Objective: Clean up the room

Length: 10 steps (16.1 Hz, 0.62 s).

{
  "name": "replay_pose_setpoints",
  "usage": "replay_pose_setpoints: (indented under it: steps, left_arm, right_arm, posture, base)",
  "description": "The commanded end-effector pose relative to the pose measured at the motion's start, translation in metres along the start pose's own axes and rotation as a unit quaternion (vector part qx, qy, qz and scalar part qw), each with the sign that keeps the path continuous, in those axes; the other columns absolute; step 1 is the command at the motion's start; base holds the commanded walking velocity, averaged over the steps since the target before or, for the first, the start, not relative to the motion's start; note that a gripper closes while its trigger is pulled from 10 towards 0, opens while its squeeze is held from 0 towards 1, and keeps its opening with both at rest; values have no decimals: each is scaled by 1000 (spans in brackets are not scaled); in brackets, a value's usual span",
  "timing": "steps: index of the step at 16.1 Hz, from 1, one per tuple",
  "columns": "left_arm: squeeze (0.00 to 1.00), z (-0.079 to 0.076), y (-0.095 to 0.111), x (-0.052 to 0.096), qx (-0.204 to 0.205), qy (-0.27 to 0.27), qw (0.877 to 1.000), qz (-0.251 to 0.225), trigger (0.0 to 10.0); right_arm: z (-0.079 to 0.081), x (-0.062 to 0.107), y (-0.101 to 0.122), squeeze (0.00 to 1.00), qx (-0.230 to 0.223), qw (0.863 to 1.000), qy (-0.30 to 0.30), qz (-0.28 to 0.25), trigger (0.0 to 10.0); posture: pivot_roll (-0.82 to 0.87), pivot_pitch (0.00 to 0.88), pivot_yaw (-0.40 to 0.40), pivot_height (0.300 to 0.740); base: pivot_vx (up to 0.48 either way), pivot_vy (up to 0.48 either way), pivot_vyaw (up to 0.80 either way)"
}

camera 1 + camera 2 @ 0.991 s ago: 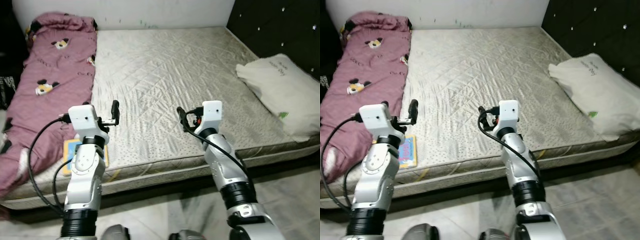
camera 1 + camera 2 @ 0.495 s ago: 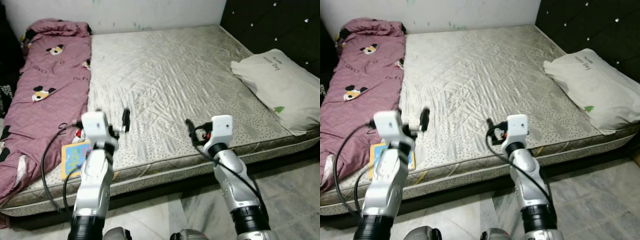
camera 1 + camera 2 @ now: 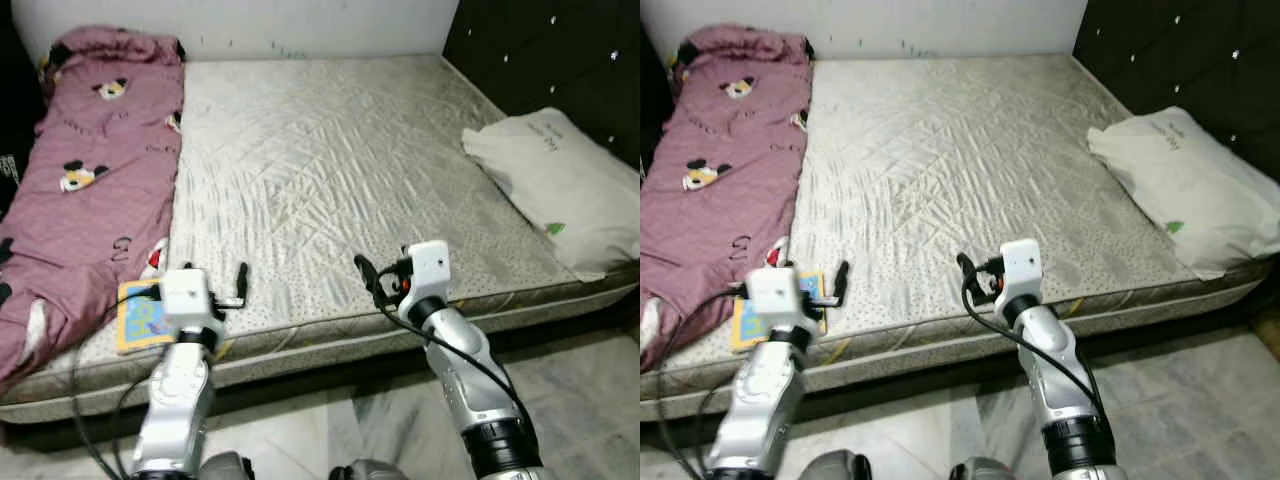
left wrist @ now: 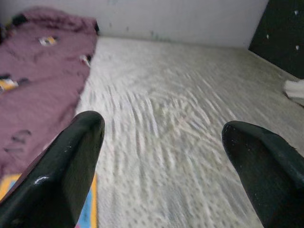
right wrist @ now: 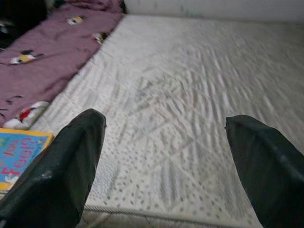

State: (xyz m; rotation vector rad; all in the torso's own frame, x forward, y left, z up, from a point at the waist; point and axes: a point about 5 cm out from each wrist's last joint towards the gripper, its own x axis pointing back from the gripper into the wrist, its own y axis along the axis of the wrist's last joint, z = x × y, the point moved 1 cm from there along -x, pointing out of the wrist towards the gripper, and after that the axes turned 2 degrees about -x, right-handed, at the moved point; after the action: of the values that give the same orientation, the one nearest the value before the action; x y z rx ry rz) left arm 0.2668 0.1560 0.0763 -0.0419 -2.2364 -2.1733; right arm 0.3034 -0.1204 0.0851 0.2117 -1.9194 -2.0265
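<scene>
A bare quilted grey-white mattress (image 3: 330, 170) takes up the middle of the frame. A crumpled maroon cartoon-print blanket (image 3: 85, 170) runs down its left side, and a colourful yellow-and-blue children's book (image 3: 140, 315) lies flat at the lower left near the mattress edge, just beside the blanket's end. A white pillow with green print (image 3: 555, 185) lies at the right edge, against the dark studded headboard (image 3: 560, 60). The left gripper (image 4: 166, 156) hovers low over the front edge near the book, fingers spread wide, nothing in them. The right gripper (image 5: 166, 161) hovers over the front edge at centre, also wide open and empty.
</scene>
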Motion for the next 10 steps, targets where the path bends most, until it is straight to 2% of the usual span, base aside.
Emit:
replay_pose_setpoints:
  steps: [1, 2, 3, 4, 5, 6, 7, 8, 9, 10]
  left_arm:
    - [0, -3, 27, -16, 6, -10, 999, -42, 10000]
    - [0, -6, 35, -25, 6, -16, 998, -62, 10000]
    - [0, -7, 35, -26, 5, -19, 997, -71, 10000]
    - [0, -3, 31, -29, -5, 8, 998, -58, 10000]
    - [0, -9, 37, -26, 29, -3, 998, -63, 10000]
    - [0, -16, 36, -24, 16, -29, 997, -64, 10000]
    - [0, -19, 30, -27, 10, -36, 998, -54, 10000]
    - [0, -18, 32, -31, 24, -28, 998, -56, 10000]
    - [0, -20, 42, -35, 20, -33, 997, -71, 10000]
    - [0, -20, 44, -36, 20, -33, 997, -72, 10000]
  right_arm:
    - [-1, -13, 13, 0, -10, 1000, 5, -8, 10000]
    - [1, -18, 15, 0, -33, 999, 9, -15, 10000]
    - [2, -18, 14, 0, -43, 999, 12, -22, 10000]
    - [-3, -15, 13, 0, -9, 999, -26, -23, 10000]
    - [1, -7, 20, 0, -56, 998, -19, -35, 10000]
    - [6, -1, 21, 0, -32, 999, 5, -41, 10000]
    - [4, -1, 17, 0, -18, 999, -1, -36, 10000]
    - [1, -3, 16, 0, -43, 998, -24, -34, 10000]
    - [6, -9, 28, 0, -43, 997, -22, -57, 10000]
    - [8, -11, 30, 0, -42, 997, -19, -61, 10000]
  posture:
    - [-93, 0, -56, 740]
    - [-111, 0, -42, 740]
    - [-111, 0, -42, 740]
    - [-143, 0, -15, 740]
    - [-145, 0, -8, 740]
    - [-144, 0, -2, 740]
    - [-140, 0, 11, 740]
    - [-134, 0, 14, 740]
    - [-122, 0, 16, 740]
    - [-120, 0, 15, 740]
  base:
    - [0, 0, 0]
    - [0, 0, 0]
    - [0, 0, 0]
    - [0, 0, 0]
    - [0, 0, 0]
    - [0, 0, 0]
    - [0, 0, 0]
    - [0, 0, 0]
    - [0, 0, 0]
    - [0, 0, 0]
